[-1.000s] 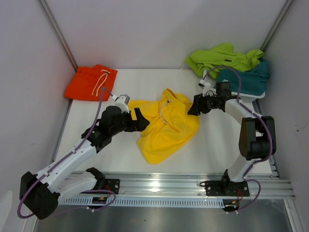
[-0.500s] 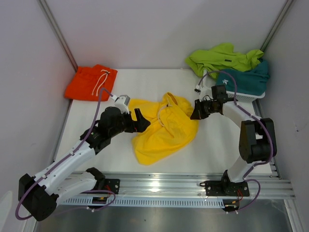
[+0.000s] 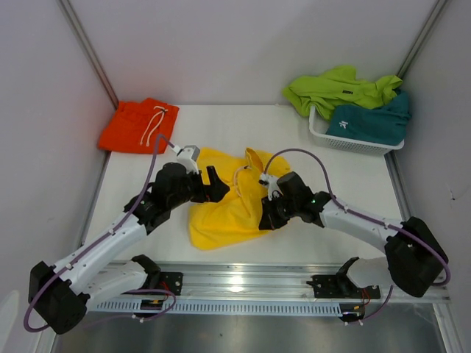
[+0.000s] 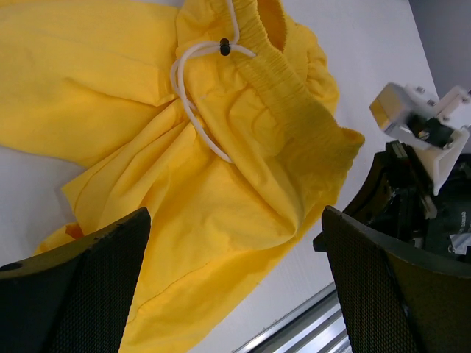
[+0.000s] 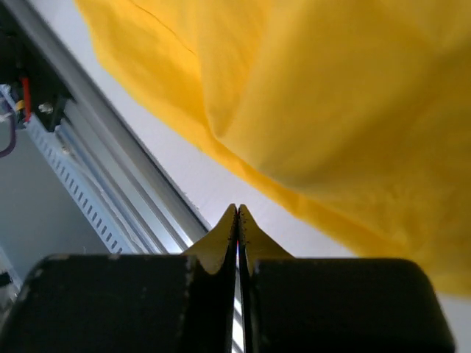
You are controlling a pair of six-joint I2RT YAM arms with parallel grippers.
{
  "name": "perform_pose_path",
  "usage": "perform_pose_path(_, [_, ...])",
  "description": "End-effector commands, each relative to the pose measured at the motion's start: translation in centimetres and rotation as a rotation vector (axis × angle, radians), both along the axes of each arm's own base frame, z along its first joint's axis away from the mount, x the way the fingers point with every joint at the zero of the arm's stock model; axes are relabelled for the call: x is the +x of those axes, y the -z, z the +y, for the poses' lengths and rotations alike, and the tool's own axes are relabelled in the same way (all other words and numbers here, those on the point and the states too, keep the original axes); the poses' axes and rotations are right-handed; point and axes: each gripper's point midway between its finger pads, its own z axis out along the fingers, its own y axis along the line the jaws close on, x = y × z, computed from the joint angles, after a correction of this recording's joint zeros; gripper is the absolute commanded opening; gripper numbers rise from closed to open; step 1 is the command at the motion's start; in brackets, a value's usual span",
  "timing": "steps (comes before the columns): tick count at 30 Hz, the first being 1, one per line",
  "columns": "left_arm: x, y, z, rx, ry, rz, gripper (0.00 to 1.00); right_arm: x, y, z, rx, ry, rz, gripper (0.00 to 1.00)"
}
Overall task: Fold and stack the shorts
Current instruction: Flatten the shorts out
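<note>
Mid-surface (image 3: 346, 184), betw. both arms, the yellow shorts (image 3: 221, 213) lie rumpled. Long axis runs far-right (waistband, drawstring (image 3: 241, 173)) to near-left (leg hems). R hand (image 3: 265, 218) sits at their near-right edge, jaws pressed together, with nothing between them. L hand (image 3: 219, 185), fingers spread wide, hovers at the far-left side, holding nothing. R is better placed to pull. Near hem lies close to the metal rail (image 3: 243, 276), so little room that way; open room is to the right. Orange shorts (image 3: 140, 125) lie in the far-left corner, lime shorts (image 3: 335, 88) & teal shorts (image 3: 372, 121) at the basket (image 3: 324, 136).
</note>
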Motion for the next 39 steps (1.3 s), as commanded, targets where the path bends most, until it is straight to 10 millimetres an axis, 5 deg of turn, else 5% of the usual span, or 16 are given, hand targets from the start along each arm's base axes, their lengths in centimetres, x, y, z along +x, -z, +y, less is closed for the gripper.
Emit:
perform_pose_path(1, [0.3, -1.1, -1.3, -0.010, 0.041, -0.051, 0.99, 0.7, 0.2, -1.6, -0.021, 0.267, -0.001, 0.00])
perform_pose_path(3, [0.5, -0.9, -2.3, -0.021, 0.061, -0.061, 0.99, 0.9, -0.3, -3.0, -0.031, 0.353, -0.053, 0.00])
perform_pose_path(6, [1.0, -0.4, -3.7, -0.014, 0.081, -0.050, 0.99, 1.1, -1.9, -4.8, -0.036, 0.413, -0.127, 0.13])
perform_pose_path(7, [1.3, -0.9, -4.1, -0.020, 0.086, -0.060, 0.99, 1.3, -2.2, -5.4, -0.050, 0.418, -0.161, 0.30])
perform_pose_path(10, [1.9, 0.2, -5.0, -0.006, 0.094, -0.029, 0.99, 2.3, -4.6, -6.0, -0.028, 0.414, -0.252, 0.53])
perform_pose_path(13, [1.8, 1.7, -5.6, 0.012, 0.103, 0.008, 0.99, 4.1, -4.5, -7.4, -0.084, 0.436, -0.265, 0.62])
perform_pose_path(19, [0.3, 2.9, -6.6, 0.103, 0.143, -0.007, 0.99, 8.0, -3.4, -9.6, -0.201, 0.473, -0.286, 0.71])
perform_pose_path(25, [-1.8, 4.4, -7.1, 0.207, 0.247, -0.025, 0.99, 10.2, -4.8, -9.9, -0.153, 0.459, -0.365, 0.72])
perform_pose_path(31, [-3.0, 7.0, -6.5, 0.274, 0.247, -0.002, 0.99, 11.4, -5.8, -8.5, -0.101, 0.371, -0.446, 0.72])
perform_pose_path(39, [-2.9, 8.8, -5.9, 0.279, 0.222, 0.044, 0.99, 11.7, -3.1, -6.0, -0.105, 0.238, -0.425, 0.69])
